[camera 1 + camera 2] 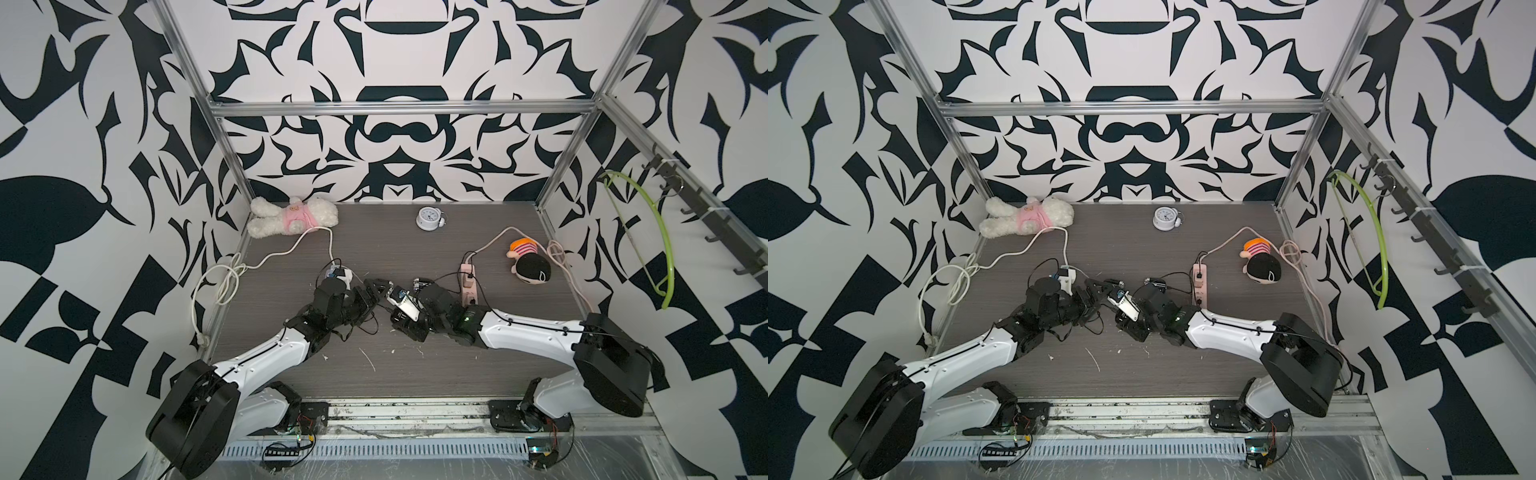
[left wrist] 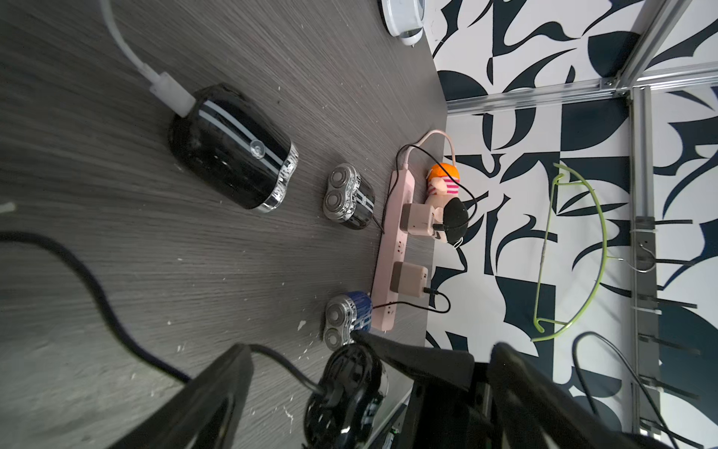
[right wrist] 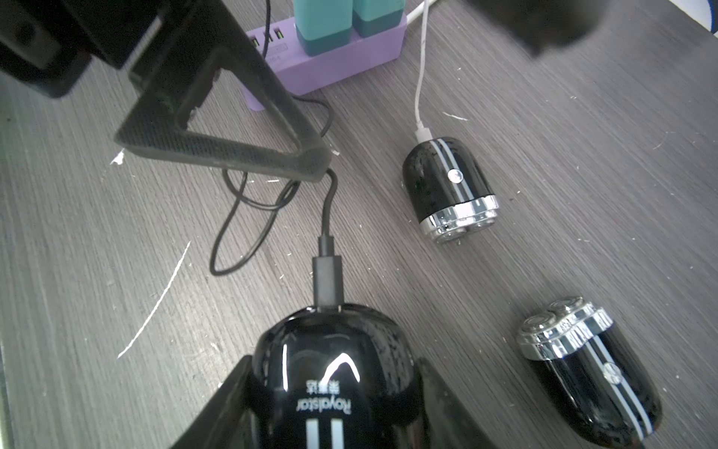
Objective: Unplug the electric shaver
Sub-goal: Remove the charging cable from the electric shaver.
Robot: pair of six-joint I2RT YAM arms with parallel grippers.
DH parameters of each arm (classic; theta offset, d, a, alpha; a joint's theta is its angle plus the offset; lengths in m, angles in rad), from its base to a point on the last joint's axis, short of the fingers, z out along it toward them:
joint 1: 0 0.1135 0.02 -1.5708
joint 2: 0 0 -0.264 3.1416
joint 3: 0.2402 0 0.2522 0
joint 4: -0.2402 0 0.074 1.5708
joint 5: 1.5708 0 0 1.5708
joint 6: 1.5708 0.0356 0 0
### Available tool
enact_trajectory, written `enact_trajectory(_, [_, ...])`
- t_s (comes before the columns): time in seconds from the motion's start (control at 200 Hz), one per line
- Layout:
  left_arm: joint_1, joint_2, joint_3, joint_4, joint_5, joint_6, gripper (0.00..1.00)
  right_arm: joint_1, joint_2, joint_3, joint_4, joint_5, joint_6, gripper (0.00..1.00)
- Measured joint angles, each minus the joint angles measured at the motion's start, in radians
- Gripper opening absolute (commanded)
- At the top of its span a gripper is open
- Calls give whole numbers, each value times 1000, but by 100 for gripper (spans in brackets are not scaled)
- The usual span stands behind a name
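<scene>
At the middle of the dark wood-grain table (image 1: 415, 365), a black Royalstar electric shaver (image 3: 334, 361) is shown clamped between the fingers of the right gripper (image 3: 333, 392), its rounded end turned toward the left arm. A black charging plug (image 3: 328, 272) is seated in that end, and its black cable (image 3: 233, 233) is looped across the table toward a purple power strip (image 3: 342, 58), in which two teal adapters (image 3: 334, 23) are stood side by side.

The left gripper (image 1: 379, 288) is held spread wide and empty. One triangular finger (image 3: 217, 128) is poised over the cable just beyond the plug, which is not touched; whether the cable itself is touched cannot be told. In the left wrist view the held shaver (image 2: 345, 388) is framed between that gripper's spread fingers.

Other shavers are scattered nearby: a black one on a white cable (image 2: 233, 151) lies near the held shaver, while a striped black shaver (image 2: 349, 198) and a blue shaver (image 2: 345, 315) are laid beside a pink power strip (image 2: 388, 252) on the right arm's side. Along the far edge, a white teddy bear in pink (image 1: 291, 216), a small alarm clock (image 1: 428, 218) and a dark-haired doll (image 1: 530, 259) are set well apart.
</scene>
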Motion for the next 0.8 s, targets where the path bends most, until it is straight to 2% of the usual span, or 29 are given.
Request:
enact_trajectory(0.165, [-6, -21, -2, 6, 0, -29, 99, 0, 0, 0, 0, 0, 4, 3])
enact_trajectory(0.51, [-14, -251, -66, -61, -55, -72, 99, 0, 2, 0, 6, -1, 14, 2])
enact_trajectory(0.66, [-23, -235, -131, -49, -72, -105, 99, 0, 5, 0, 6, -1, 18, 1])
enact_trajectory(0.8, [-48, -163, -144, -4, -79, -124, 99, 0, 12, 0, 7, -2, 18, 1])
